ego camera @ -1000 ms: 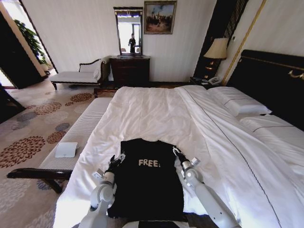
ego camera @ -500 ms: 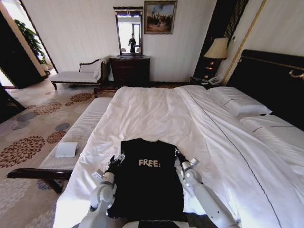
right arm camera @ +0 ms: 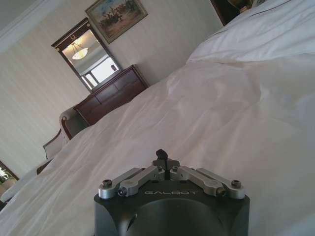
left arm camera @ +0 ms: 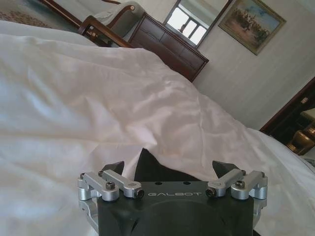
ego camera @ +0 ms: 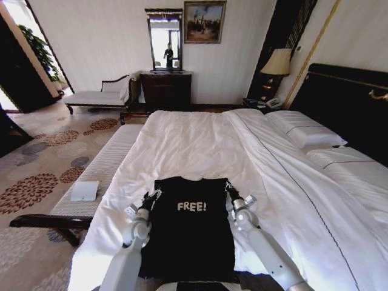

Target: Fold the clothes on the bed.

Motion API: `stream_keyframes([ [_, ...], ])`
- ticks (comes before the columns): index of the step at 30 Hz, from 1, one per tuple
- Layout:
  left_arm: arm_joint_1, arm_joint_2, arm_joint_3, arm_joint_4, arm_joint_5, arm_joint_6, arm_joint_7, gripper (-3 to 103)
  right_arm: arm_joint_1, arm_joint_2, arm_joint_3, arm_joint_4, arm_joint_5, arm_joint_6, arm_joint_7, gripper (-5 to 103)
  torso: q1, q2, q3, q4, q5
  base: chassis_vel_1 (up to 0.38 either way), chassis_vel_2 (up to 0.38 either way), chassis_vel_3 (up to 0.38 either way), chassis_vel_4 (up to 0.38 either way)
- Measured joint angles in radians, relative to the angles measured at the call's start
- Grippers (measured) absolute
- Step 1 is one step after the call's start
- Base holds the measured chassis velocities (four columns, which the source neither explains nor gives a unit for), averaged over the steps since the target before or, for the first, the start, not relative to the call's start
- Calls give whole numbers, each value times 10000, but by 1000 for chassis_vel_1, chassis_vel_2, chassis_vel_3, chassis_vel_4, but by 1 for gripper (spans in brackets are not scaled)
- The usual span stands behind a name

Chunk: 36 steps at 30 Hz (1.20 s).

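Observation:
The black T-shirt [ego camera: 188,236] with white "FREE!" lettering lies flat on the white bed [ego camera: 200,139], near its front edge. My left gripper [ego camera: 151,196] rests at the shirt's upper left edge. In the left wrist view this gripper [left arm camera: 169,167] is open, and a peak of black fabric [left arm camera: 147,164] rises between its spread fingers. My right gripper [ego camera: 228,187] sits at the shirt's upper right corner. The right wrist view shows that gripper [right arm camera: 161,155] shut over the white duvet [right arm camera: 221,98]; a small tuft of the pinched fabric pokes up between its fingertips.
A pale upholstered bench [ego camera: 103,170] runs along the bed's left side with a white object [ego camera: 84,191] on it. Pillows [ego camera: 306,130] and the dark headboard [ego camera: 345,103] are at right. A dresser [ego camera: 165,90], chaise [ego camera: 100,94] and lamp [ego camera: 277,62] stand by the far wall.
Both grippers have moved a little farther up the bed. The shirt's top right corner went with the right gripper, squaring the top edge and uncovering the end of the lettering.

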Motion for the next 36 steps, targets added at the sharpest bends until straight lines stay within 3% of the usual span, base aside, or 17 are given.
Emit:
stream_keyframes([
  [7,-1383,-205,132,1477,-124,121,-297,100,2,-54,-7,-236,-206,4,-55,0,0,0,0,-1,0,0,0,0,0],
  [14,-1993,-342,159,2559,-12,108,-345,103,-154,14,68,-132,-253,17,-37,0,0,0,-1,-2,0,0,0,0,0],
  [18,-2147,-378,166,2889,0,86,-298,100,-206,80,96,-77,-297,31,-27,0,0,0,-1,-1,0,0,0,0,0],
  [21,-2209,-429,167,2999,-46,31,-260,90,-220,131,105,-77,-330,42,-6,0,-1,0,-1,-2,-1,0,0,0,0],
  [22,-2219,-444,159,3006,-82,10,-243,80,-227,146,107,-73,-340,44,2,0,-1,1,-1,-2,-1,0,0,0,0],
  [24,-2219,-448,157,3006,-95,-6,-220,80,-238,151,108,-63,-351,47,10,0,-1,2,-1,-1,0,0,0,0,0],
  [27,-2203,-451,163,3007,-99,-32,-142,64,-267,164,118,-30,-398,57,18,0,-1,2,-1,-1,-1,0,0,0,0],
  [33,-2177,-474,167,3012,-82,-60,-103,46,-321,186,152,-8,-462,68,47,0,-1,2,-2,-1,-1,0,0,0,0],
  [36,-2138,-469,162,2958,-69,-71,-103,30,-377,183,181,52,-499,77,64,0,-1,2,-1,-1,-1,0,0,0,0],
])
